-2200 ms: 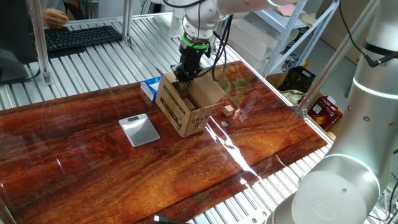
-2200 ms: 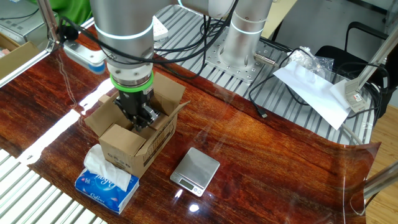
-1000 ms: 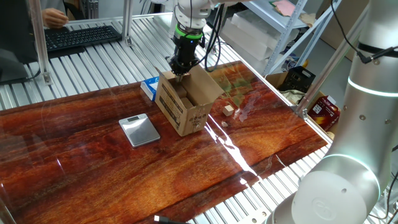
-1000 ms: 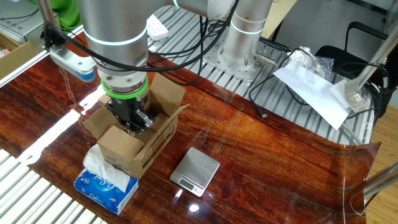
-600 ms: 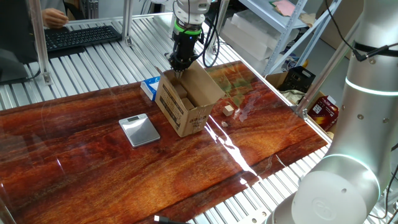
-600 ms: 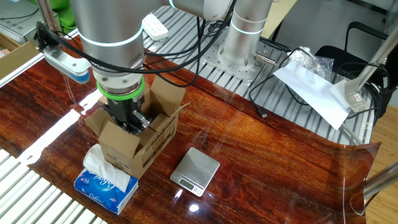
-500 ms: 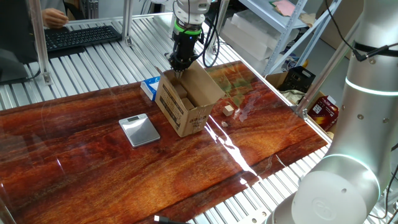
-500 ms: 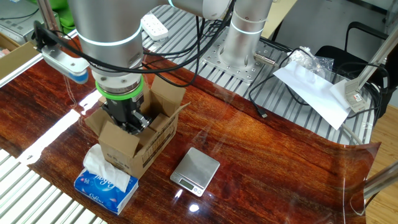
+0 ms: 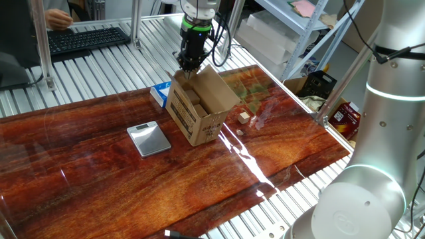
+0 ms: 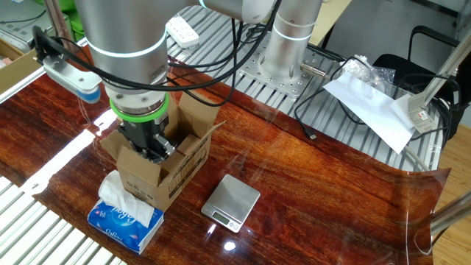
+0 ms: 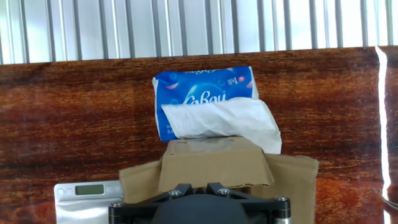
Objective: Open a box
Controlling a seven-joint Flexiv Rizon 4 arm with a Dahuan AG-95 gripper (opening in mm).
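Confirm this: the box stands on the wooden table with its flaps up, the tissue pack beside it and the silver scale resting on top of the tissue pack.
Not quite. The scale lies flat on the table, apart from the tissue pack, as the other fixed view shows. The box stands with its flaps up beside the pack.

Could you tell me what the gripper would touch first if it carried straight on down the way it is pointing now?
Most likely the box. The gripper points down at its open top near one end flap, so it would meet that flap or enter the opening. Depth is unclear, and the fingertips are hidden in the hand view.
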